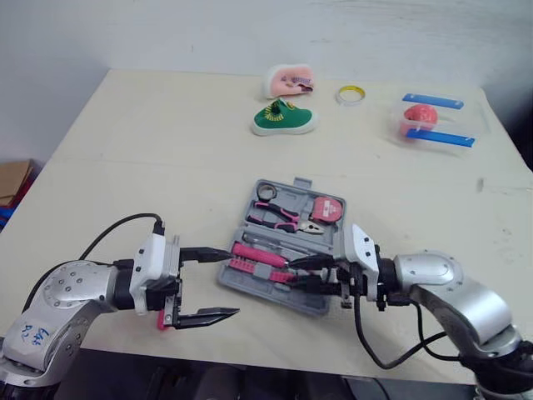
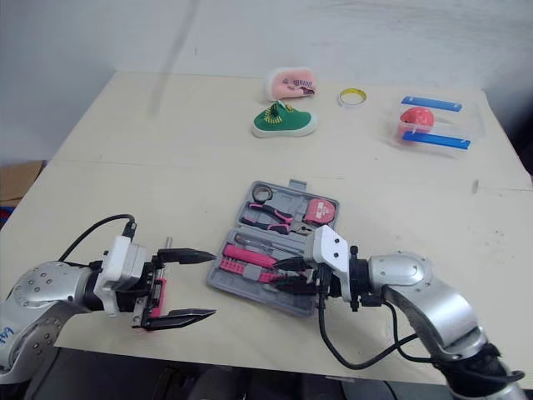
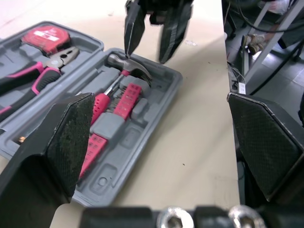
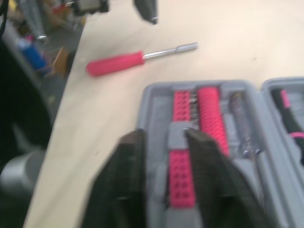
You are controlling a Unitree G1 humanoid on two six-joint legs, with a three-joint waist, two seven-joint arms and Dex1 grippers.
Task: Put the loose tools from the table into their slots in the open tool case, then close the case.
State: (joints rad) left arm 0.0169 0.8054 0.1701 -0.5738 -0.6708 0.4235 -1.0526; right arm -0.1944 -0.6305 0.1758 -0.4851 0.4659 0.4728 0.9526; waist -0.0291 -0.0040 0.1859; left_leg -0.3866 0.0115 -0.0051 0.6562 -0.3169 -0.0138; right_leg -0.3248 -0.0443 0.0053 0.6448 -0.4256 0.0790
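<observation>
The grey tool case (image 1: 321,307) lies open in the middle of the table. Its far half holds pink-handled pliers (image 1: 287,218) and a red tape measure (image 1: 327,208). Its near half holds a hammer (image 3: 130,66) and pink bit holders (image 4: 182,175). A pink-handled screwdriver (image 4: 116,62) lies loose on the table left of the case, under my left gripper (image 1: 233,283). That gripper stands wide open and empty. My right gripper (image 1: 293,273) hovers over the case's near half from the right, open by a narrow gap, with nothing in it.
At the far side of the table sit a green shoe (image 1: 283,118), a pink object (image 1: 289,81), a yellow tape ring (image 1: 351,94) and a clear container (image 1: 429,121) with blue clips. The table's front edge runs just below both grippers.
</observation>
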